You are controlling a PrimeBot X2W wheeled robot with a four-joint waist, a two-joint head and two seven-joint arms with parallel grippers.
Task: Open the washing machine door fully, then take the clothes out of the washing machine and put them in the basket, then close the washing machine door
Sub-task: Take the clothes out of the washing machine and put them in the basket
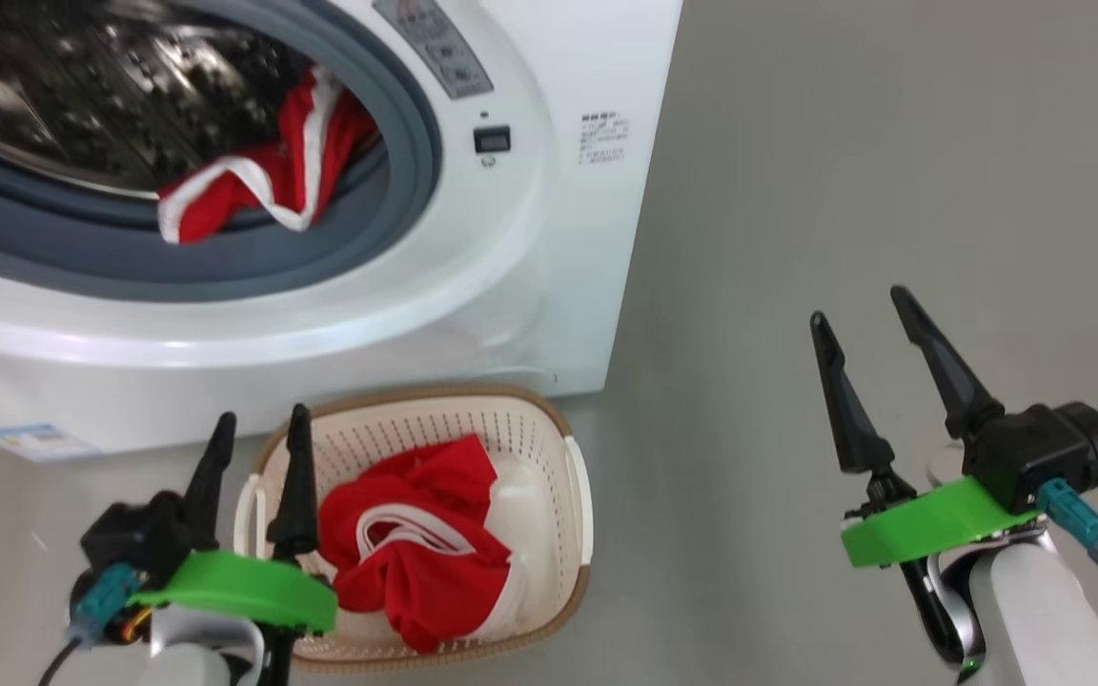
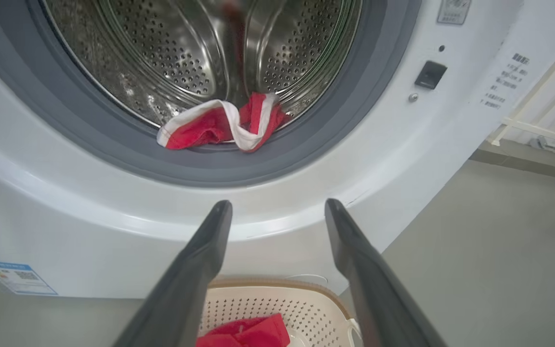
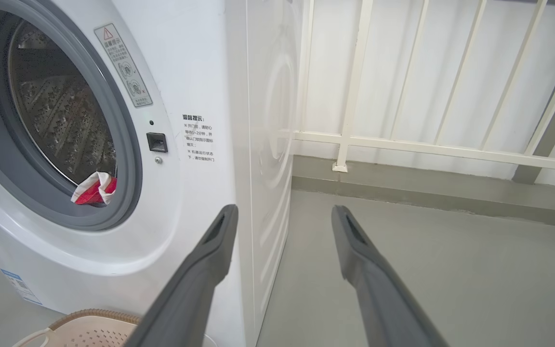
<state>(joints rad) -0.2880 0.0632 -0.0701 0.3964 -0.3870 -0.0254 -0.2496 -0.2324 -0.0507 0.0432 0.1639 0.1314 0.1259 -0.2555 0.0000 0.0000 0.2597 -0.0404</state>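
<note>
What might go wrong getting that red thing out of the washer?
The red garment drapes over the grey ring; closing up now might trap it. The basket already holds red clothes, so another may slide onto the floor. The open left gripper might pinch just one edge.

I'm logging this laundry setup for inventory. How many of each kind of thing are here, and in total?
Washing machine: 1
Basket: 1
Red clothes bundles: 2 (drum bundle, basket bundle)
Claws: 2 (left claw, right claw, both open)
Total: 6
</note>
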